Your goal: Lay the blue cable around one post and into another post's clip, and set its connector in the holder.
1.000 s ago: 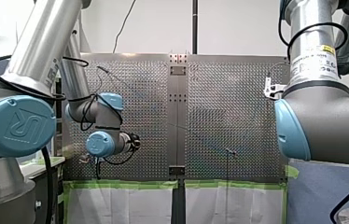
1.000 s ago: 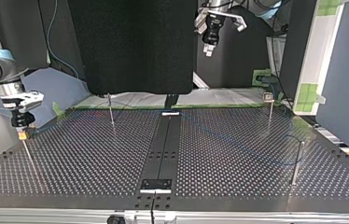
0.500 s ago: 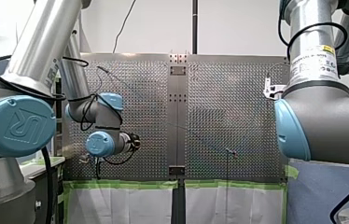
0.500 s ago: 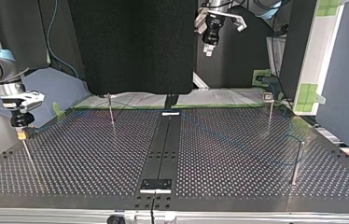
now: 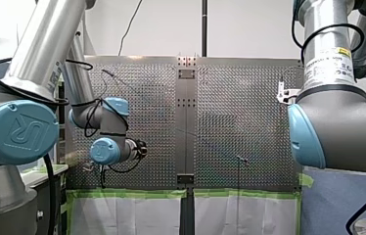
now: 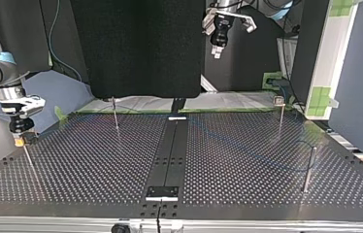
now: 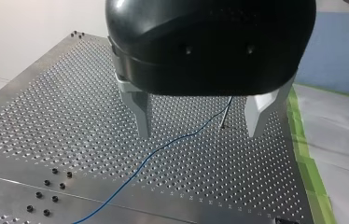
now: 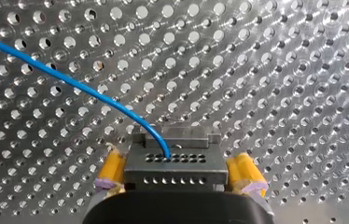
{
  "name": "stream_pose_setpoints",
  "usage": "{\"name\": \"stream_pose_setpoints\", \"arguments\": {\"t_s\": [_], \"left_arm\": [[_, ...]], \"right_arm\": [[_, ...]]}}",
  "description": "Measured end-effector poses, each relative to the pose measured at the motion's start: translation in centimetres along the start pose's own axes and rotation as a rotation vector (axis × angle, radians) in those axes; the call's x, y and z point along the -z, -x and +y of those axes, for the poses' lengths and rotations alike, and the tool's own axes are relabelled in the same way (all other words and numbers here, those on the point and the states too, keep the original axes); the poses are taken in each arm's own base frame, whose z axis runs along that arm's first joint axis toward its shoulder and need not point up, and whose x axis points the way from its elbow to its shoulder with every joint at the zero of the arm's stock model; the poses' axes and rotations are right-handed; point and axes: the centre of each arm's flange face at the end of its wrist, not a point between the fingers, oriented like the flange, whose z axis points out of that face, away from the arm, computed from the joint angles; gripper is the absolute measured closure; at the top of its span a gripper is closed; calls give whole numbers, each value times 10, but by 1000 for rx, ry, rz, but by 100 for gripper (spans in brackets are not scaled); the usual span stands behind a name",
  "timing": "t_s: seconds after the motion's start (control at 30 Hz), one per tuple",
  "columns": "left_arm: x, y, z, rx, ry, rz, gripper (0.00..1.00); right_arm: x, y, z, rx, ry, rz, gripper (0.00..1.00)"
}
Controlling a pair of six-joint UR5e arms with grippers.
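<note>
Pinching the grey connector between the yellow pads of my right gripper, close against the upright perforated panel, with the blue cable leaving the connector's upper face and curving away across the holes. Just ahead of the connector, touching or almost touching it, a grey block, maybe the holder; cannot tell if already seated there or only brought close. Hanging well out from the panel with metal fingers spread wide and gripping nothing: my left gripper, the cable running across the plate well beyond it. In the top view, a faint blue loop near the tall post at that view's right, seemingly passing around it, so probably the first part done. Too thin to follow up to the post with a clip further back on the other side; impossible to say whether lying in the clip. By this judgement, well advanced: left to do, at least, to settle the connector fully and to let go. As for writing, only the "UR" mark readable on the blue joint cap at the front view's left; on the right arm a white label with a yellow corner, print too small to read.
</note>
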Motion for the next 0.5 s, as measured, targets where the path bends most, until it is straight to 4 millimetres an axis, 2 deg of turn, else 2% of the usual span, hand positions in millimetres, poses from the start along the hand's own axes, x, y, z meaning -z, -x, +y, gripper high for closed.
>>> {"name": "stream_pose_setpoints", "arguments": {"t_s": [0.5], "left_arm": [[0,0,0,0,0,1,1]], "right_arm": [[0,1,-2,-5,17,-9,2]]}}
